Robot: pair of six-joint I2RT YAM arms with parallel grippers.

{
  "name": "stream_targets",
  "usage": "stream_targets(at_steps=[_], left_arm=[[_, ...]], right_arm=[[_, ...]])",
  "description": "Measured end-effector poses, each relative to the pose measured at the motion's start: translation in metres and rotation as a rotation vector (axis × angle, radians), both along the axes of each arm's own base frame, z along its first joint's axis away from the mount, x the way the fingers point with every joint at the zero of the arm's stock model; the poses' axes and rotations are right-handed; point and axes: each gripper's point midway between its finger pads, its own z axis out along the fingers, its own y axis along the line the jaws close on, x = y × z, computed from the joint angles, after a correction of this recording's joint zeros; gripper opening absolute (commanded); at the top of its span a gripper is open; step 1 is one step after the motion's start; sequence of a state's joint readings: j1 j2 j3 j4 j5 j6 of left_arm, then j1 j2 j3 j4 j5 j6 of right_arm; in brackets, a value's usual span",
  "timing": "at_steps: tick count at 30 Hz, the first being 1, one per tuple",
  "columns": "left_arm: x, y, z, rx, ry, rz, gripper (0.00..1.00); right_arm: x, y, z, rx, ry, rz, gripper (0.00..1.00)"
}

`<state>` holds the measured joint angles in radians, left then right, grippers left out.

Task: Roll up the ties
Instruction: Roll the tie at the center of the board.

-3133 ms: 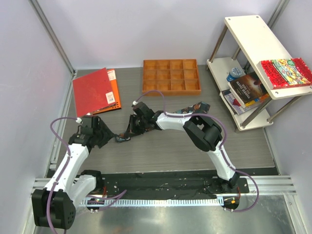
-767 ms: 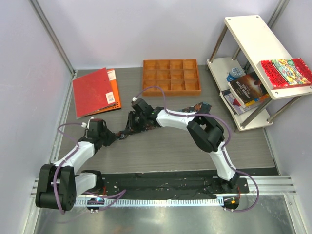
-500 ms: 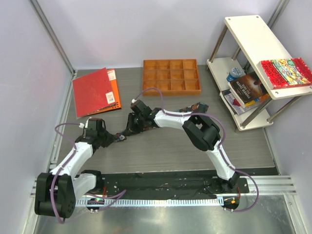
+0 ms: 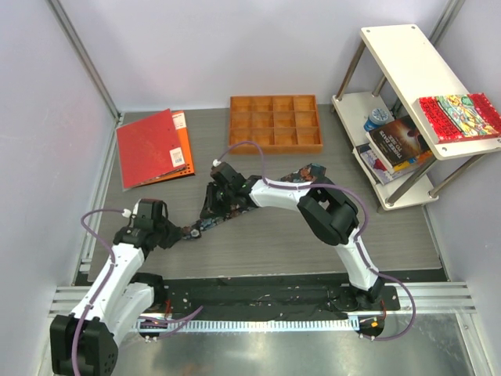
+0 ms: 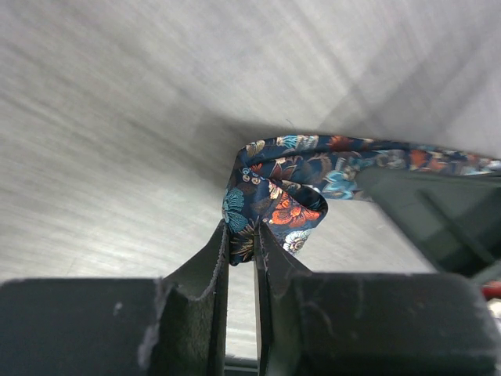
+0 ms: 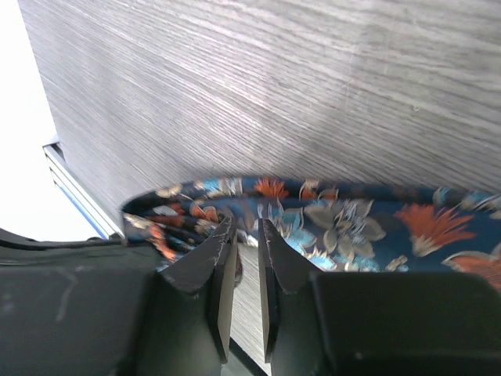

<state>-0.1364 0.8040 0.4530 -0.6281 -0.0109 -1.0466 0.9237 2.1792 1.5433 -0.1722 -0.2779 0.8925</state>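
The tie, dark navy with orange, red, teal and white flowers, lies across the table in the top view (image 4: 202, 225), running under my right arm to its far end (image 4: 315, 170). My left gripper (image 4: 178, 233) is shut on the tie's folded-over near end; the left wrist view shows the jaws (image 5: 241, 227) pinching the looped fabric (image 5: 282, 200). My right gripper (image 4: 217, 208) is slightly open at the tie a little farther along; the right wrist view shows its jaws (image 6: 246, 223) just short of the edge of the strip (image 6: 344, 223).
A wooden compartment tray (image 4: 275, 123) sits at the back centre. A red folder on an orange one (image 4: 151, 146) lies at the back left. A white shelf unit (image 4: 401, 59) with books stands at the right. The rail (image 4: 258, 301) runs along the near edge.
My left gripper has moved toward the near edge and slightly right, drawing the tie's end with it. The right gripper stayed nearly in place. The tie's far end slid a little left.
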Motion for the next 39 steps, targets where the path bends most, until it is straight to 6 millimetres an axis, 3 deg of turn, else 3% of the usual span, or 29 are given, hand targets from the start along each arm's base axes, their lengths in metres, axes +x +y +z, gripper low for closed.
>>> stream_targets(at_steps=[9, 16, 22, 28, 33, 39], left_arm=[[-0.016, 0.005, -0.011, 0.037, 0.084, 0.016, 0.10], [-0.014, 0.013, -0.002, 0.080, 0.085, 0.038, 0.09], [-0.007, 0.018, 0.013, 0.118, 0.064, 0.040, 0.08], [-0.009, 0.019, 0.010, 0.137, 0.084, 0.027, 0.08], [-0.011, 0.022, 0.007, 0.165, 0.096, 0.029, 0.08], [-0.011, 0.026, 0.006, 0.189, 0.110, 0.036, 0.08]], right_arm=[[-0.002, -0.007, -0.013, -0.041, -0.011, -0.021, 0.20], [-0.020, -0.006, -0.022, -0.019, -0.023, -0.023, 0.19], [-0.041, -0.023, -0.022, -0.035, -0.001, -0.076, 0.18], [-0.045, -0.026, -0.021, -0.049, -0.001, -0.097, 0.18], [-0.042, -0.023, -0.010, -0.066, -0.011, -0.093, 0.20], [-0.046, -0.001, 0.031, 0.025, -0.044, -0.053, 0.20]])
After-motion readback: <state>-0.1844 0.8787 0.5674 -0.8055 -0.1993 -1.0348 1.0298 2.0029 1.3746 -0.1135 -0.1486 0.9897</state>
